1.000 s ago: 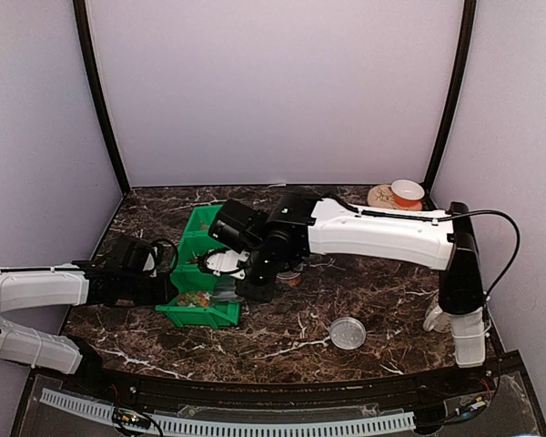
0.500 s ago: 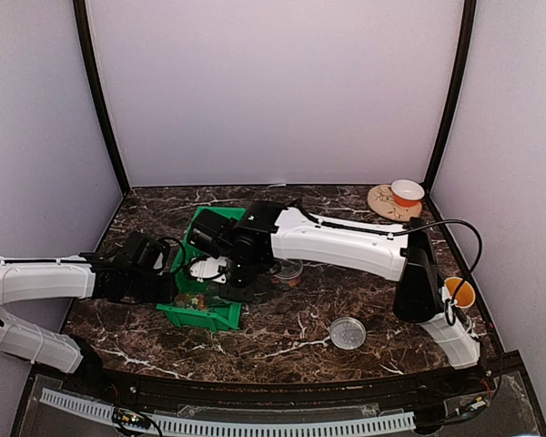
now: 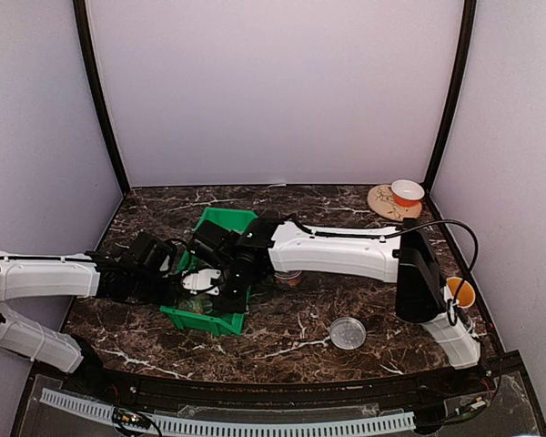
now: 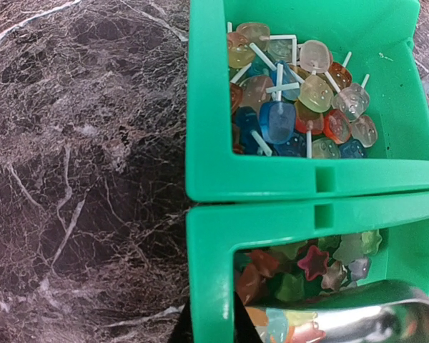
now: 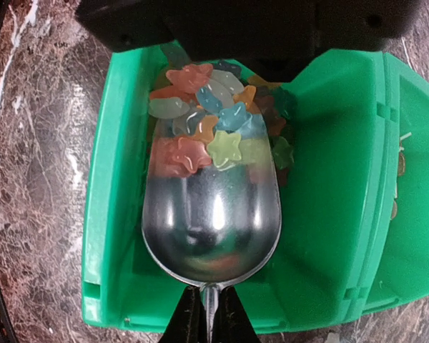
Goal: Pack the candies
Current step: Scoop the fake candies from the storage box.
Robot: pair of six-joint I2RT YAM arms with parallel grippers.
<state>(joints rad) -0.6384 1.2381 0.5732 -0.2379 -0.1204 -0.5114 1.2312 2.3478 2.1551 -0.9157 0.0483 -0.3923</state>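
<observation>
Underneath: a dark marbled tabletop (image 3: 282, 341) carries everything.
Arms: the right arm (image 3: 346, 250) stretches across to the bins, covering part of them from above; the left arm (image 3: 45, 278) reaches in from the left edge.
Bins: three green ones touching side by side, the far bin, the middle bin and the near bin (image 3: 205, 320).
Around: one plate (image 3: 382, 202) with a bowl (image 3: 407, 191) at the back right; one orange cup (image 3: 461, 291) by the right arm's base; one clear round dish (image 3: 348, 332) well apart from the bins; one small jar (image 3: 289, 276) half hidden under the right arm.
Scoop: one metal scoop (image 5: 211, 229) inside the near bin, its long axis running from the handle straight away from the wrist, mouth into the pile.
Right gripper (image 5: 206, 321): pressed together on the scoop's thin handle.
Left gripper (image 4: 209, 325): pinching the near bin's wall.
Candies (image 5: 200, 143): star-shaped, mixed colours, too many to count, heaped in the near bin, several on the scoop's front.
Lollipops (image 4: 300, 93): in the middle bin, sticks pointing every way.
</observation>
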